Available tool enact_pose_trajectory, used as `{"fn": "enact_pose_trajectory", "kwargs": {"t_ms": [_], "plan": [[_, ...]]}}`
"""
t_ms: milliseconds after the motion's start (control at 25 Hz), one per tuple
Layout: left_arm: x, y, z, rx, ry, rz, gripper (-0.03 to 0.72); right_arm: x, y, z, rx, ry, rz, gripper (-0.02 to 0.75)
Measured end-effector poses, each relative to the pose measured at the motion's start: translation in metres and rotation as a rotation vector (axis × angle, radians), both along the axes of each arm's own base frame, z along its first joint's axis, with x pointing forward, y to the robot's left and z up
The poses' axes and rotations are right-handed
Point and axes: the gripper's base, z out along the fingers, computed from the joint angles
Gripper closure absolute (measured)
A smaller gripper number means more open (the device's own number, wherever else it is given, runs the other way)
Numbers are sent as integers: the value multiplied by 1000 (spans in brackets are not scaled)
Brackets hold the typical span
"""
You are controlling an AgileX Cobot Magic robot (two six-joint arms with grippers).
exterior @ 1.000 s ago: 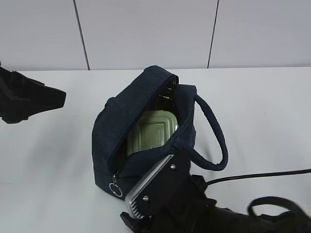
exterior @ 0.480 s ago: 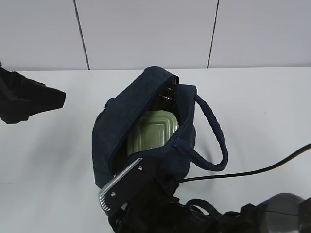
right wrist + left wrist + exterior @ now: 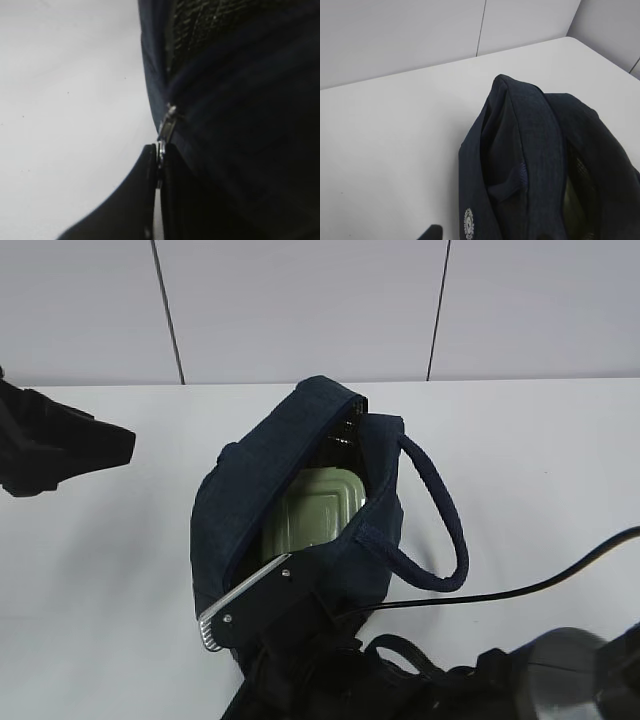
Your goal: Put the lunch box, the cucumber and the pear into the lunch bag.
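The dark navy lunch bag stands open in the middle of the white table, its loop handle hanging to the right. The sage-green lunch box lies inside it. My right gripper is at the bag's near end, covering the zipper's end. In the right wrist view my right gripper is shut on the metal zip pull beside the bag's wall. My left gripper hovers off to the bag's left, empty. The cucumber and pear are not visible.
In the left wrist view the bag fills the lower right, with one dark fingertip at the bottom edge. My right arm's black cable hangs above the table at the right. A grey panelled wall stands behind the table.
My right gripper has moved left and forward to the bag's near end and now covers the zip pull. The left arm has not moved.
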Motion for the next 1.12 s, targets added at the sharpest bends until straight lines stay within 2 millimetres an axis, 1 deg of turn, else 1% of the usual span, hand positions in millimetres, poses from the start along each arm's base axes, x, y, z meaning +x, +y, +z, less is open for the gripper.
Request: {"fn": "enact_pose_trajectory", "kwargs": {"t_ms": [40, 240, 280, 360, 400, 560, 760, 1000, 1120], "plan": [[0, 0, 0, 0, 0, 0, 349, -1, 0, 2, -6, 13, 5, 738], [0, 1, -1, 18, -6, -5, 349, -6, -5, 30, -9, 31, 21, 738], [0, 1, -1, 25, -9, -7, 349, -7, -6, 42, -3, 12, 30, 738], [0, 1, -1, 37, -10, -13, 356, -8, -8, 55, 4, -5, 43, 738], [0, 1, -2, 43, -9, -17, 363, -9, -8, 65, 14, -25, 55, 738], [0, 1, -4, 47, 6, -25, 387, -8, -6, 89, 36, -59, 75, 738], [3, -3, -29, 122, 34, -110, 391, -2, 0, 117, 36, -132, 78, 738], [1, -12, -57, 126, -55, -285, 391, 2, -1, 136, 10, -164, 49, 738], [7, -16, -71, 133, -68, -328, 391, 1, -4, 140, 11, -166, 42, 738]]}}
